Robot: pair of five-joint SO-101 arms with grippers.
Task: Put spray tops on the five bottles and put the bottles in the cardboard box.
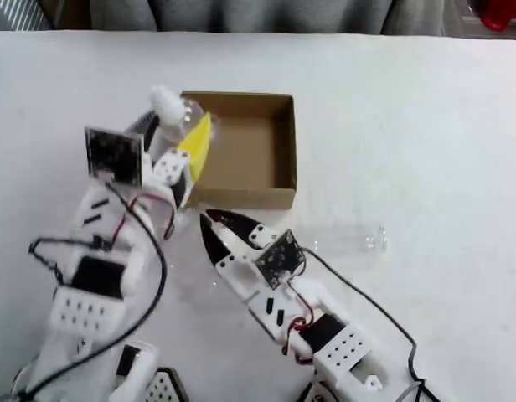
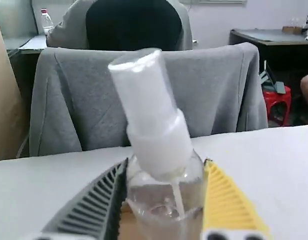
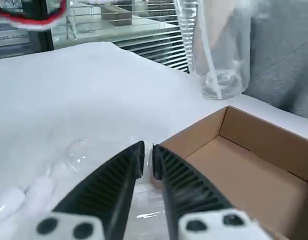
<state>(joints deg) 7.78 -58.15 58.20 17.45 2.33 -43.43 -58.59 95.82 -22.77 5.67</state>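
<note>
White table (image 1: 409, 100), with a grey jacket draped over a chair behind it. Left gripper (image 2: 166, 167): the grey and yellow jaws are pinching a clear bottle (image 2: 164, 210) just below its shoulder. Spray top (image 2: 149, 110): white, fitted on that bottle and leaning to one side; you cannot tell whether it is fully seated. The bottle hangs over the left wall of the cardboard box (image 1: 245, 155), near the far corner. Judged step: boxing this bottle. Carry it inward past the wall first, lower it until the base meets the floor, and only then part the jaws, since a drop from height could tip it or knock the top loose. Right gripper (image 3: 148, 150): black jaws nearly pressed together and holding nothing, just outside the box's near wall; keep it there, out of the way. Box contents: bare brown floor, no bottle in it yet. Held bottle contents: a dip tube; liquid uncertain. Second clear bottle (image 1: 368, 239): lying on the table, just off the box's near right corner.
</note>
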